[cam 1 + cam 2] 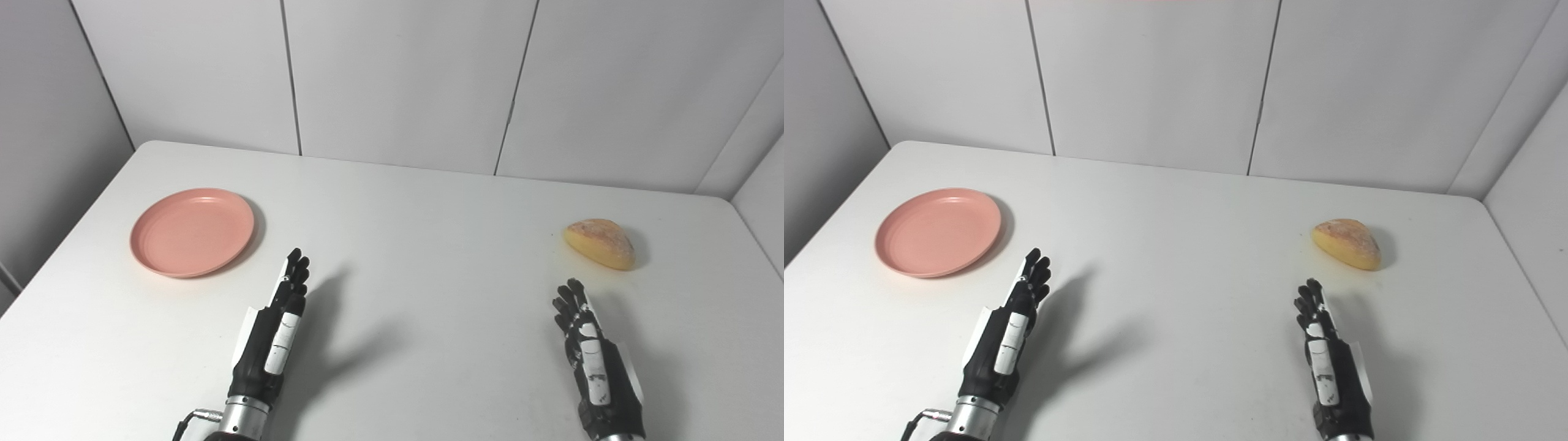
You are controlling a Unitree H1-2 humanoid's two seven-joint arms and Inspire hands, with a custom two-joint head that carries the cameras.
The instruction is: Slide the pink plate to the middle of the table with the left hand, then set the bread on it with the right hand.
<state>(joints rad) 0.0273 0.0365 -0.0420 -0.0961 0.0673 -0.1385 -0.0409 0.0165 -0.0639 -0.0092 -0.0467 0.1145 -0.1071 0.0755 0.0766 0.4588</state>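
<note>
Left robot hand spread, empty | pink plate untouched, left of table | risk: your push overshoots centre, rim tips.

One pink plate, one bread, two robot hands.

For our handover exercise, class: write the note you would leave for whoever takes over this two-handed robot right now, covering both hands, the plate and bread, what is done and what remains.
Left hand: open, holding nothing, fingers extended, just short of the pink plate and not touching it.
Right hand: open, holding nothing, short of the bread.
Pink plate: on the left side of the table, nothing on it.
Bread: lying on the right side of the table.
Done: nothing yet.
Left: slide the plate to the middle with the left hand, then place the bread on it with the right.
</note>
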